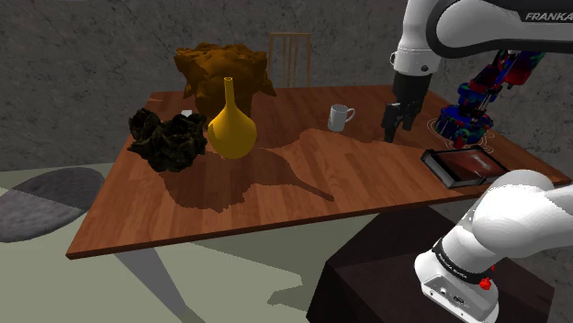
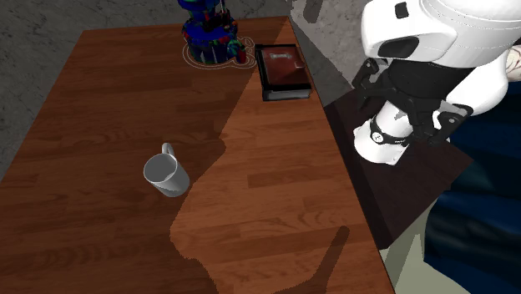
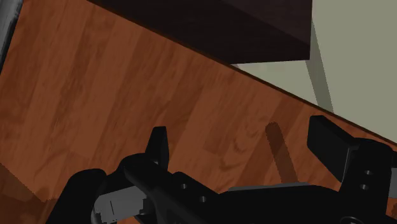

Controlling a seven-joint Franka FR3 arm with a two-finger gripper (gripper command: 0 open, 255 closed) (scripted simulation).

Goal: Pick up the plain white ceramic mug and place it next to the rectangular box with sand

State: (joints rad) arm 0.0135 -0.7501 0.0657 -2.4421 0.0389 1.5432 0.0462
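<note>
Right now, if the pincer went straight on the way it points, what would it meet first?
Most likely the bare wood of the table, not the mug, which stands off to one side of the open pincer. Depth is unclear.

Reddish-brown wood-grain table (image 1: 367, 174), pale grey-white mug (image 1: 340, 116), mustard-yellow vase (image 1: 230, 128), blackish-brown crumpled heap (image 1: 165, 139), ochre-brown mound (image 1: 223, 66) at the far edge, dark red book (image 1: 464, 167) with black edges, blue, red and green toy (image 1: 466, 115), two-tone grey rug (image 1: 41, 202), black gripper (image 1: 397, 124), white arm (image 1: 459, 27).
</note>
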